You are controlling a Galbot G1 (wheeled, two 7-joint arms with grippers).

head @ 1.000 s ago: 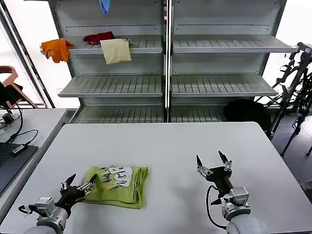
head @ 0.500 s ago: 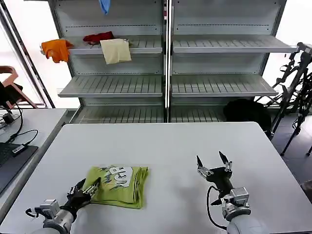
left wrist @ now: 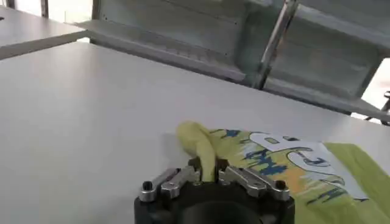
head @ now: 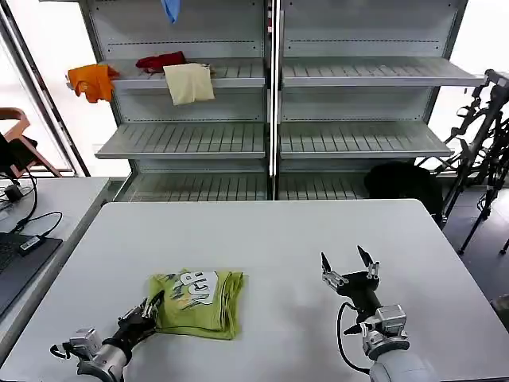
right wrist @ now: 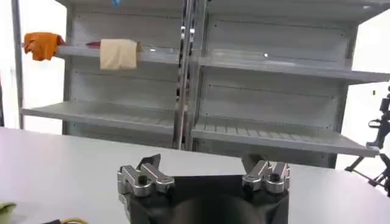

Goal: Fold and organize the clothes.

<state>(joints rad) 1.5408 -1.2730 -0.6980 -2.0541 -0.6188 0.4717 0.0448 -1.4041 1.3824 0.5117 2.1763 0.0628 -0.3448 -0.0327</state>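
Note:
The clothes are one lime-green T-shirt (head: pixel 200 304), folded into a rough square with its white-and-dark print facing up, on the near left part of the white table (head: pixel 270 239). My left gripper (head: pixel 149 313) is low at the shirt's near left corner. In the left wrist view a raised fold of the T-shirt (left wrist: pixel 286 164) stands pinched between the fingers of the left gripper (left wrist: pixel 207 169), which is shut on it. My right gripper (head: pixel 343 261) is held above the table to the right, well apart from the shirt. The right gripper (right wrist: pixel 204 165) is open with nothing between its fingers.
Behind the table stand metal shelves (head: pixel 358 139) holding an orange garment (head: pixel 93 79), a red one (head: pixel 159 60), a cream one (head: pixel 188 82) and a blue cloth (head: pixel 170 9). A side table with cables (head: pixel 24 239) is at the left. A black bag (head: pixel 402 183) sits on the floor at the right.
My left gripper slid in toward the shirt's near left corner and shut on its edge. The shirt shifted slightly right and bunched. The right arm stayed still.

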